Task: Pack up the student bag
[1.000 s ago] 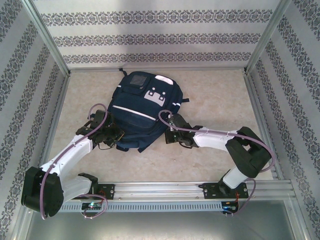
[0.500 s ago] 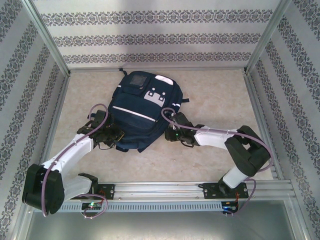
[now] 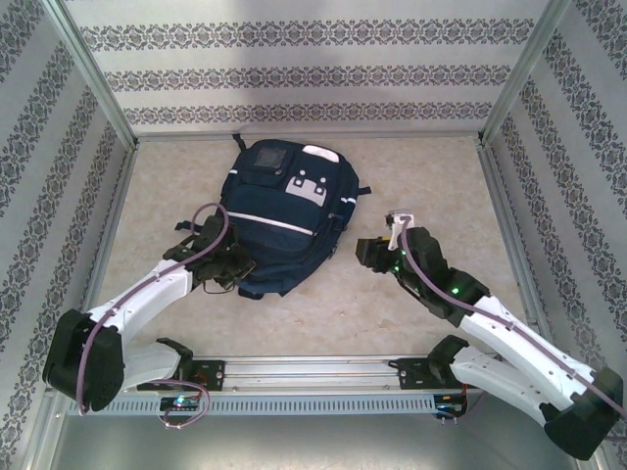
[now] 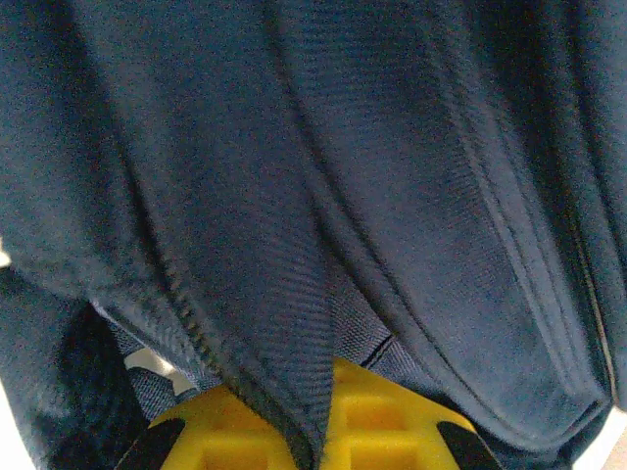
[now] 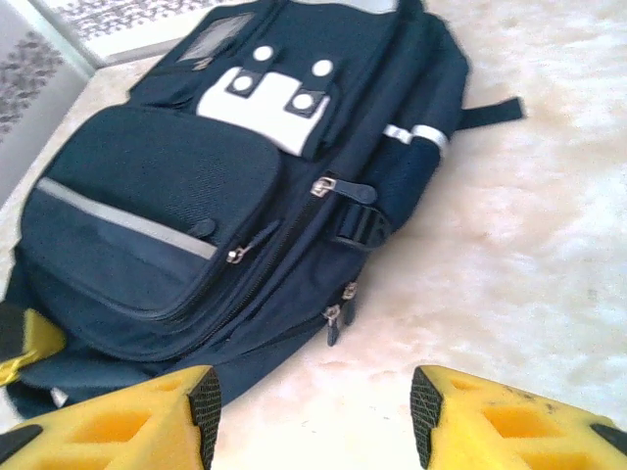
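Observation:
The student bag (image 3: 279, 206) lies flat on the beige table, navy with a grey snap patch (image 5: 269, 98) and a pale stripe across its front pocket. My left gripper (image 3: 233, 266) is at its near left corner, shut on a fold of the navy fabric (image 4: 294, 323) that runs down between the yellow fingers (image 4: 392, 421). My right gripper (image 3: 364, 253) stands open over bare table, a short way right of the bag's near right side. Nothing lies between the right gripper (image 5: 313, 411) jaws. Two zipper pulls (image 5: 336, 315) hang at the bag's edge just ahead of it.
Patterned walls and metal posts close the table (image 3: 431, 186) on three sides. A metal rail (image 3: 323, 370) carrying both arm bases runs along the near edge. Bare table lies right of the bag.
My right gripper has opened, let go of the bag's near right edge and drawn back to the right. The bag's lower right side has shifted a little outward. The left gripper still holds its corner.

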Controlling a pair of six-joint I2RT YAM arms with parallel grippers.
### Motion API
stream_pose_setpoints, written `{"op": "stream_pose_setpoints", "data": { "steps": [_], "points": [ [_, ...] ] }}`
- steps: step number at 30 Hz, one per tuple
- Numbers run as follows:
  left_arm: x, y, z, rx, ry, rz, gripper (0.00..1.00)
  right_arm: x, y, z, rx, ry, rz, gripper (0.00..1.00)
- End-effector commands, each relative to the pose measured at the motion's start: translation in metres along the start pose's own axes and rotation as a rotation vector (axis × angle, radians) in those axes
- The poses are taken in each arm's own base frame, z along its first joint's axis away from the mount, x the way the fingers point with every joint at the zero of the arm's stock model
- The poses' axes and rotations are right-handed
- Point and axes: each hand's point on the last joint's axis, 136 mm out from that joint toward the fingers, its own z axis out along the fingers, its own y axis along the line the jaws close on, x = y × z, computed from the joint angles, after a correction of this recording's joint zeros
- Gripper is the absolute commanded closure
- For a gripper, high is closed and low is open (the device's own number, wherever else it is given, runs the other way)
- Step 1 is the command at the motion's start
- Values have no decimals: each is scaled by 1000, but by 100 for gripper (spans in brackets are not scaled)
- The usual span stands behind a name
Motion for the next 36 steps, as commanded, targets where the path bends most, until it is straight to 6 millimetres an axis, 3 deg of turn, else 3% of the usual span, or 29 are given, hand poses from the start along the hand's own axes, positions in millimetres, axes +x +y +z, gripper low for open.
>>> {"op": "stream_pose_setpoints", "data": {
  "steps": [1, 10, 13, 16, 18, 20, 21, 23, 24, 27, 29, 34, 36],
  "points": [
    [20, -50, -5, 108, 1, 97, 99, 12, -27, -2, 118, 48, 7, 46],
    [103, -86, 28, 82, 133, 304, 99, 3, -35, -9, 128, 10, 57, 44],
    [126, -85, 28, 48, 162, 377, 98, -1, -38, -13, 130, -4, 70, 44],
    [134, -75, 23, 21, 176, 389, 95, -6, -40, -17, 131, -28, 88, 43],
    [133, -71, 17, 30, 171, 384, 83, -8, -40, -19, 129, -40, 92, 41],
    [132, -71, 9, 46, 165, 390, 56, -9, -40, -19, 129, -41, 86, 34],
    [131, -71, 5, 50, 164, 406, 38, -10, -40, -20, 127, -43, 83, 23],
    [130, -75, -7, 74, 157, 479, 12, -13, -33, -23, 91, -45, 78, 2],
    [130, -79, -16, 98, 144, 542, 0, -15, -24, -26, 40, -46, 64, 2],
    [117, -89, -47, 172, 56, 703, 0, -26, -12, -38, -27, -92, 43, 2],
    [97, -97, -72, 214, -67, 780, 0, -31, -4, -45, -61, -103, 5, 2],
    [10, -107, -128, 46, -540, 949, 0, -50, -23, -43, 70, -181, -71, 2],
    [-22, -110, -142, -47, -723, 995, 0, -57, -18, -36, 55, -240, -208, 2]
  ]
}}
